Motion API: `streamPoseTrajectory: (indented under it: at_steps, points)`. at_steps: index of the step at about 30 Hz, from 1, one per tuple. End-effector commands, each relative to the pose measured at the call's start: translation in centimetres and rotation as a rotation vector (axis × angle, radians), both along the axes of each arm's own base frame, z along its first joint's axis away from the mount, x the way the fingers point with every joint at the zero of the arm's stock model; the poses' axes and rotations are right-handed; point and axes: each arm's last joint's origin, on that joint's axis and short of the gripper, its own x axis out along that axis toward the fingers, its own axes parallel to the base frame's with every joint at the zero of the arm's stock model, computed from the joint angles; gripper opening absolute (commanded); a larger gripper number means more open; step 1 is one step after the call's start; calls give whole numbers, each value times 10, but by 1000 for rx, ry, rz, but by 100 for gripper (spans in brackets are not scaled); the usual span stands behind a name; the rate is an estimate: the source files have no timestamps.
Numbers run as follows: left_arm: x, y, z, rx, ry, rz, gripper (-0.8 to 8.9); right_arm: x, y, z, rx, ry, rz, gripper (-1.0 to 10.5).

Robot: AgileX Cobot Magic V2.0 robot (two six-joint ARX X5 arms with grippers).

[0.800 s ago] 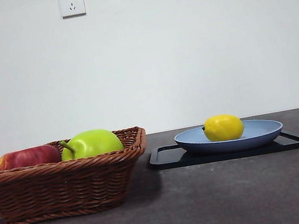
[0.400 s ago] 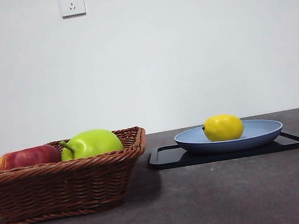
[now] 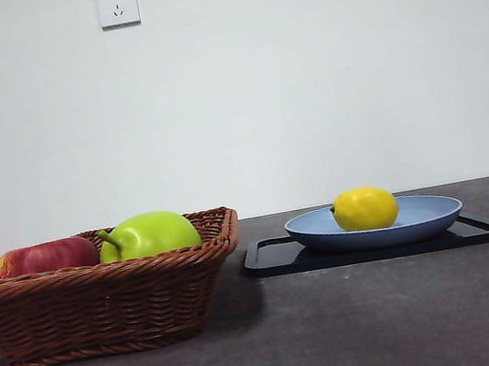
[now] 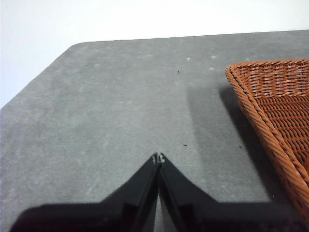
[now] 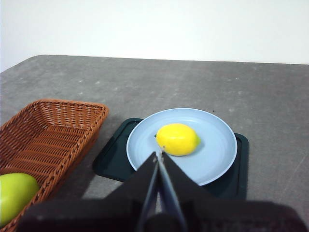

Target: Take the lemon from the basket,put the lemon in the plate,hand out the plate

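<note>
Lemon already sitting in the blue plate, plate resting on a black tray toward the right side of the surface. Basket over at the left, w/ a red apple and a green fruit left inside. So steps 1 and 2 look done; handing out the plate looks like what's left.

Right pincer raised above the surface, jaws pressed together, holding nothing. Plate lies straight ahead of and below it, lemon just past the tips, long axis running crosswise to the jaws. Left pincer also closed and empty, out near the left edge, beside the basket's outer wall, well apart from the plate. Right arm clearly nearer. Prob. needs to spread first, then drop onto the near rim of the plate.
</note>
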Motion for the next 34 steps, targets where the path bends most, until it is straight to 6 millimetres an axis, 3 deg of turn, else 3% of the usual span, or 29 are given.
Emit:
streamPoseTrajectory:
  at_steps: [1, 8, 16, 24, 34]
  points:
    - [1, 0, -3, -9, 0, 7, 8, -1, 0, 4, -95, -55, 11, 3]
    - [1, 0, -3, -9, 0, 6, 8, -14, -31, 2, -113, -123, -125, 3]
    - [1, 0, -3, -9, 0, 7, 8, -19, -59, -43, -50, -142, -127, 3]
    - [1, 0, -3, -9, 0, 7, 8, -16, -67, -88, -18, -71, -170, 3]
    - [1, 0, -3, -9, 0, 7, 8, -17, -70, -104, 22, -26, -214, 3]
